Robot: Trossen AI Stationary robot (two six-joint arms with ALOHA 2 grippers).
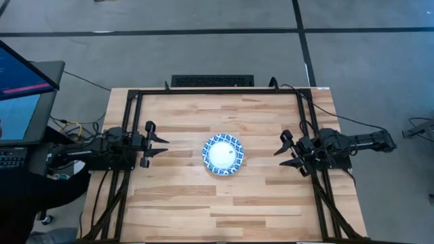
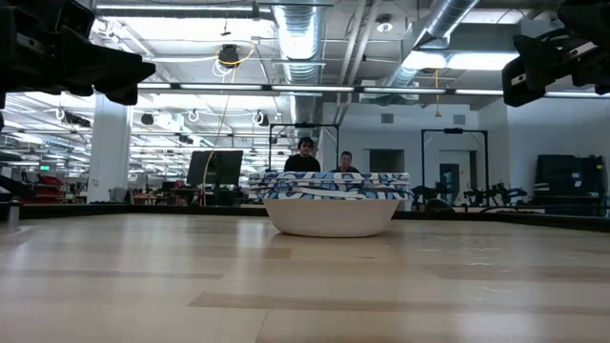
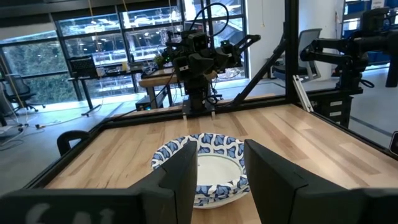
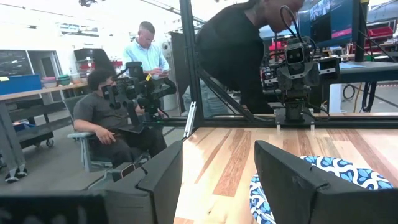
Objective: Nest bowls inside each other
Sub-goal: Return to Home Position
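Note:
The bowls (image 1: 223, 154) sit nested in one stack at the middle of the table, white inside with blue-and-white patterned rims; the low view shows the stack (image 2: 331, 205) resting on its white base, several rims layered at the top. My left gripper (image 1: 161, 144) is open, held above the table to the left of the stack, fingers pointing at it; its wrist view shows the stack (image 3: 205, 168) beyond the fingers. My right gripper (image 1: 281, 152) is open, to the right of the stack, also raised; the stack's rim (image 4: 329, 174) shows partly behind one finger.
A black metal frame (image 1: 217, 91) runs along the table's far edge and down both sides. A monitor (image 1: 20, 95) stands off the table's left. People (image 4: 124, 93) are in the room beyond the table. Bare wood lies all around the stack.

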